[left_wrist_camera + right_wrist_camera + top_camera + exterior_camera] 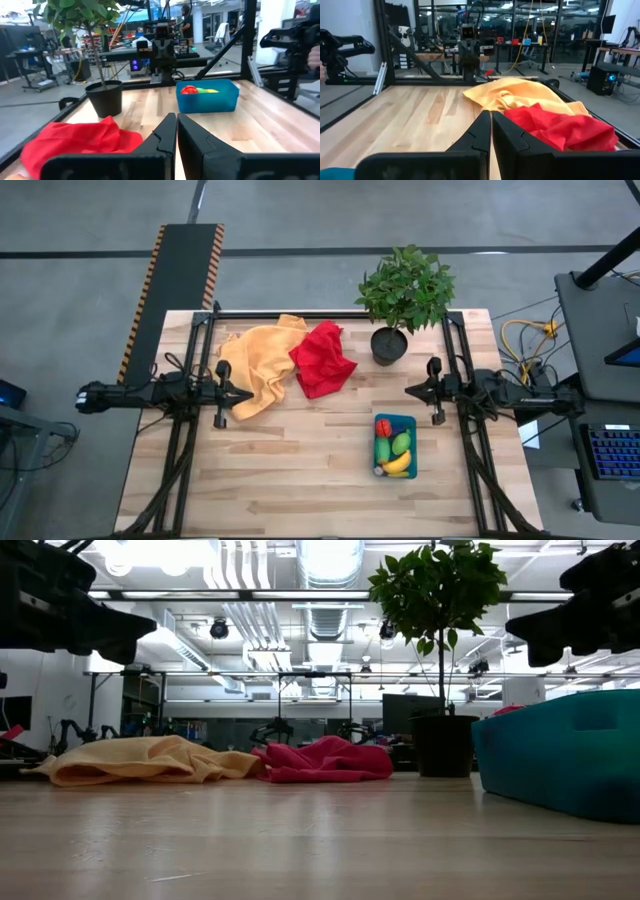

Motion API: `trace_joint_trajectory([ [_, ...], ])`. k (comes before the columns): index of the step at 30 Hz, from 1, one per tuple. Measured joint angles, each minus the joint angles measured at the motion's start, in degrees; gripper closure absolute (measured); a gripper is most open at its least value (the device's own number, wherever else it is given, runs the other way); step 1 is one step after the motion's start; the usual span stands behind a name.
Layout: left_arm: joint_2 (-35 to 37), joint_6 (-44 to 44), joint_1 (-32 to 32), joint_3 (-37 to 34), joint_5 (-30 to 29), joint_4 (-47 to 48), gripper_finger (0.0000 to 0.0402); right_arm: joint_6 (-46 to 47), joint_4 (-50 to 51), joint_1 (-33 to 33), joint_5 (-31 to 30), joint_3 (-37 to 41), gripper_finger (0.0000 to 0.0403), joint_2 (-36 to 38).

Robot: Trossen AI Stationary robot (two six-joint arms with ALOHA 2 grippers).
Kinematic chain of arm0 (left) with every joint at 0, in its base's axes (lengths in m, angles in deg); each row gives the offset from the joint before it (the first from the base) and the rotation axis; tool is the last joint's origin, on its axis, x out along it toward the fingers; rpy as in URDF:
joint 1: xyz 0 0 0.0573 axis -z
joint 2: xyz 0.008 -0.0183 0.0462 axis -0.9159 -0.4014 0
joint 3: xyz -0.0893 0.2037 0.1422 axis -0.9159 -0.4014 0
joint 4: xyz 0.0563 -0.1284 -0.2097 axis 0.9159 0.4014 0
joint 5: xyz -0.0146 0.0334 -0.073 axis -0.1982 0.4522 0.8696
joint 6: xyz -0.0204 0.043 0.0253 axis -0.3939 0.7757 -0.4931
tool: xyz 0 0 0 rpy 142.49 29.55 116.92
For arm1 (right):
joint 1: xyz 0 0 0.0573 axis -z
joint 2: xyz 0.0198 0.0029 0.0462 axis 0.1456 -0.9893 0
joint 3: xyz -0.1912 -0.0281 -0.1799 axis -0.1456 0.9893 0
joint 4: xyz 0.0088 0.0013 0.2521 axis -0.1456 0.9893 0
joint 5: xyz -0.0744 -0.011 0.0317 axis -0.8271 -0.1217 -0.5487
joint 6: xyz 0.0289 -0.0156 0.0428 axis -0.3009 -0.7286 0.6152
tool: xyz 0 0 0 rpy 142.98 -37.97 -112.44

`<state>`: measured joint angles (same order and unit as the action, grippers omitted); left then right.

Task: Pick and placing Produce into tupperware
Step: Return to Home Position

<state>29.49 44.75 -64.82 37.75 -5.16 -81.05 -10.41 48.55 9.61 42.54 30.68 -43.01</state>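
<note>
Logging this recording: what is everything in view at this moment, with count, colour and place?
table: one, light wood, under both arms
tupperware: one, teal-blue, right half of the table
tomato: one, red, in the tupperware, at the end nearest the plant
green pieces: two show, green, in the tupperware, middle
banana: one, yellow, in the tupperware, at the end away from the plant
orange-yellow cloth: one, crumpled, left half
red cloth: one, crumpled, against the orange-yellow cloth
plant: one, leafy green in a black pot, far side
left gripper: one, dark, shut, empty, by the orange-yellow cloth
right gripper: one, dark, shut, empty, at the table's right side
</note>
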Motion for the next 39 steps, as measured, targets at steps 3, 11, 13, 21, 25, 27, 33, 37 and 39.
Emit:
trace_joint_trajectory([
  [3,0.6,-0.7,0.0,0.0,0.4,0.2,0.0402,0.0,0.1,0.0,0.0,0.0,0.0394,0.0],
  [11,1.0,0.5,0.0,0.0,0.4,0.2,0.0402,0.0,0.0,0.0,0.0,0.0,0.0394,-0.4],
  [13,1.0,0.7,0.0,0.0,0.4,0.2,0.0402,0.0,-0.1,0.0,0.0,0.0,0.0394,-0.3],
  [21,0.2,0.7,0.0,0.0,0.4,0.2,0.0402,0.0,-0.1,0.0,0.0,0.0,0.0394,-0.4],
  [25,-0.7,0.7,0.0,0.0,0.4,0.1,0.0402,0.0,-0.1,0.0,0.0,0.0,0.0394,-0.4],
  [27,-1.2,0.7,0.0,0.0,0.4,-0.1,0.0402,0.0,-0.1,0.0,0.0,0.0,0.0394,-0.4],
  [33,-2.3,0.7,0.0,0.0,0.3,-0.4,0.0402,-4.7,0.0,0.0,0.0,0.0,0.0394,-0.8],
  [37,-2.7,0.7,0.0,0.0,0.3,-0.5,0.0402,-4.3,0.0,0.0,0.0,0.0,0.0394,-0.8],
  [39,-2.9,0.7,0.0,0.0,0.3,-0.5,0.0402,-3.9,0.0,0.0,0.0,0.0,0.0394,-0.8],
])
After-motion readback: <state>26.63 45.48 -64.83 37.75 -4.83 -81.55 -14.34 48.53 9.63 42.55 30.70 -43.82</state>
